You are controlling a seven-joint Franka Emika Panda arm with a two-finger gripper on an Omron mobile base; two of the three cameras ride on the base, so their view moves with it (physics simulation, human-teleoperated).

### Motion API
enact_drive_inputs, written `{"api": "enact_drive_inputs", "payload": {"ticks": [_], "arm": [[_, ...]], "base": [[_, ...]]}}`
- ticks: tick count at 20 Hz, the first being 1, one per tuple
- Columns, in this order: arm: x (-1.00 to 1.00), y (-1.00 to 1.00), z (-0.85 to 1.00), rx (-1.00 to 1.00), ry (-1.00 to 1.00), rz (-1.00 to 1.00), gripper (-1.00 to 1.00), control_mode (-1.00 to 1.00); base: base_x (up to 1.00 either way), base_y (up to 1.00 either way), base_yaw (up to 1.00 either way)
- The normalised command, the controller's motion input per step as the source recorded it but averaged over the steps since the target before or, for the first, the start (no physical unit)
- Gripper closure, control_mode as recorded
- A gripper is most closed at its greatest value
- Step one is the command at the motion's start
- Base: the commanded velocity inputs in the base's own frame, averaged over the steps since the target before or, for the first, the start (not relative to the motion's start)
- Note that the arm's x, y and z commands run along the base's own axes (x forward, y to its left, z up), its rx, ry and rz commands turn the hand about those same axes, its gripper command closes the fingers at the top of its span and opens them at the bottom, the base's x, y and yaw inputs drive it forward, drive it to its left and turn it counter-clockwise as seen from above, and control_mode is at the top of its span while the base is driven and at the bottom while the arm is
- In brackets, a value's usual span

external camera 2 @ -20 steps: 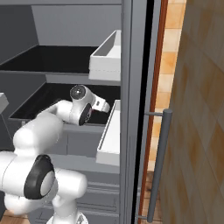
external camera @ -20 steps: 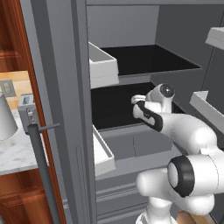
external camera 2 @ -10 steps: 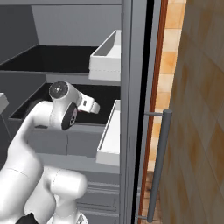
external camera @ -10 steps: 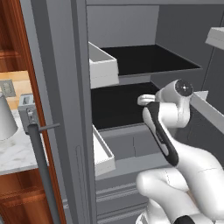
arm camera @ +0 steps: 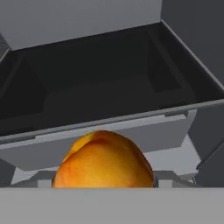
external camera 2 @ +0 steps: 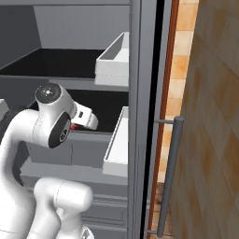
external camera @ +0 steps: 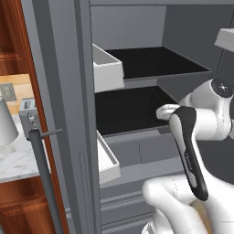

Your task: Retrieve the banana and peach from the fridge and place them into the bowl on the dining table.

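In the left base view the fridge [external camera: 137,105] stands open, with two dark shelves, white door bins on its left door and a long bar handle low at the left. The arm rises from the lower right and bends toward the front edge of the lower shelf; the gripper [external camera: 165,111] is at that edge, seen from behind, so how its jaws stand cannot be told here. In the right base view the arm comes up from the lower left, and the gripper [external camera 2: 83,122] points at the lower shelf's front lip, with a bit of red-orange, the peach [external camera 2: 77,126], showing just under the hand. In the hand view the peach [arm camera: 104,164] sits large and close at the bottom, right before the hand, in front of the dark shelf's grey lip; the fingers show on either side of it, so it looks held, though contact itself is not visible.
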Motion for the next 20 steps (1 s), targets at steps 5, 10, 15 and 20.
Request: {"api": "enact_drive_inputs", "payload": {"ticks": [5,10,15,20], "arm": [[-0.95,0.07,0.0,0.0,0.0,0.03,1.0,-1.0],[-0.64,0.08,0.0,0.0,0.01,0.02,1.0,-1.0],[-0.21,0.04,0.0,0.0,0.02,0.01,1.0,1.0],[0.0,0.0,0.0,0.0,0.0,0.0,1.0,1.0]], "base": [[0.0,0.0,0.0],[0.0,0.0,0.0],[-0.49,0.03,0.05],[-1.0,0.12,0.1]]}}
